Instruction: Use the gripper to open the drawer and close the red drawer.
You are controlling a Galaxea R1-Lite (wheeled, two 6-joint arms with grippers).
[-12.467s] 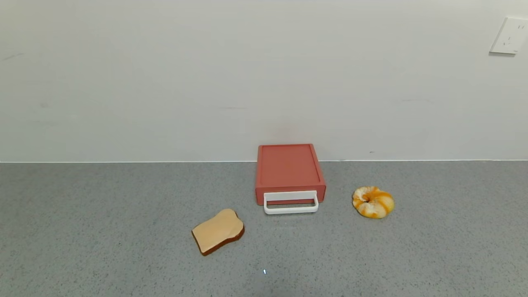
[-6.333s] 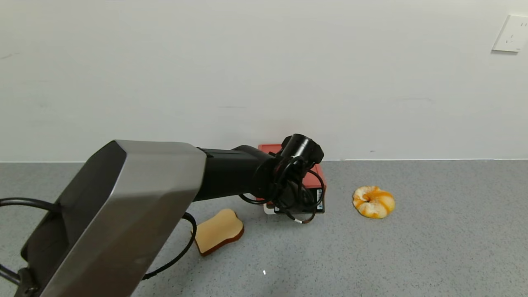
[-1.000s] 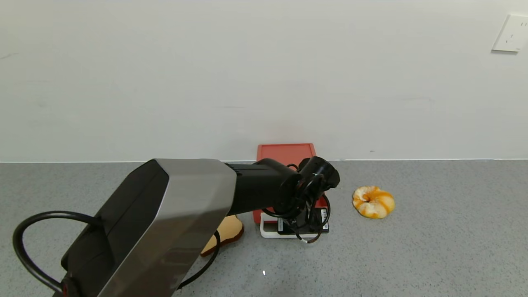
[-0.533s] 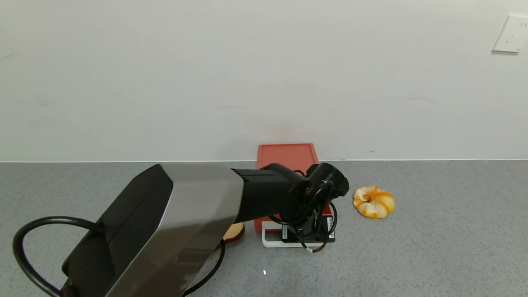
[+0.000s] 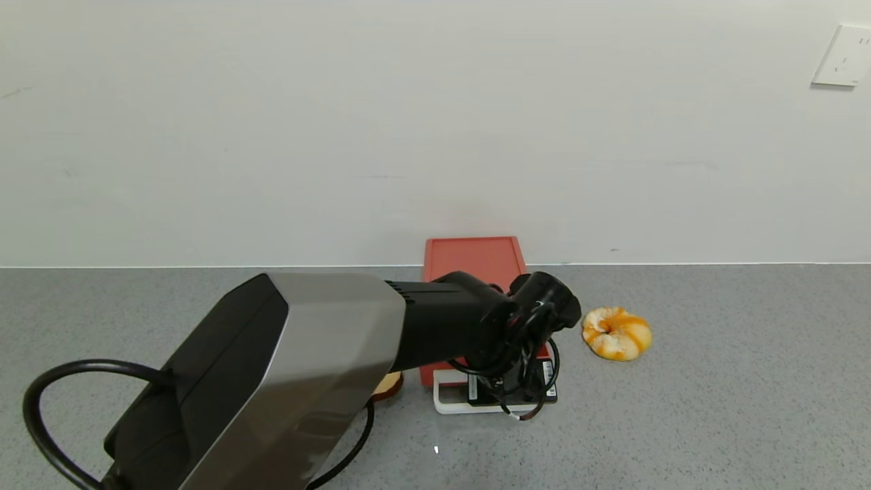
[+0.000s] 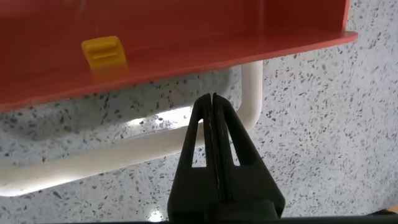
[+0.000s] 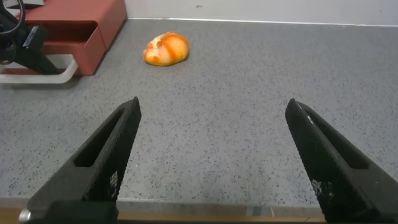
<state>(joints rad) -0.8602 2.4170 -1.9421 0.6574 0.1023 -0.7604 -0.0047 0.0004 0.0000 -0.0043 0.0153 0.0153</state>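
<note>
Tray's slid further out, left gripper [image 6: 214, 118] clenched, hooked inside the handle [image 6: 252, 81]; drawer [image 5: 476, 262] looks light, so you keep pulling there.

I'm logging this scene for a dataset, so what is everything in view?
Salmon-red plastic drawer box: one, against the wall, tray pulled partly out.
White loop handle: one, at the tray's front.
Yellow clip: one, on the tray.
Tan bread slice: one, mostly hidden behind the left arm.
Orange-and-white swirled bun: one, on the side of the drawer toward the robot's right.
White wall socket: one, upper wall.
Grey speckled counter: one.
Left gripper: shut, tips inside the handle loop.
Right gripper: open, low over the counter.
</note>
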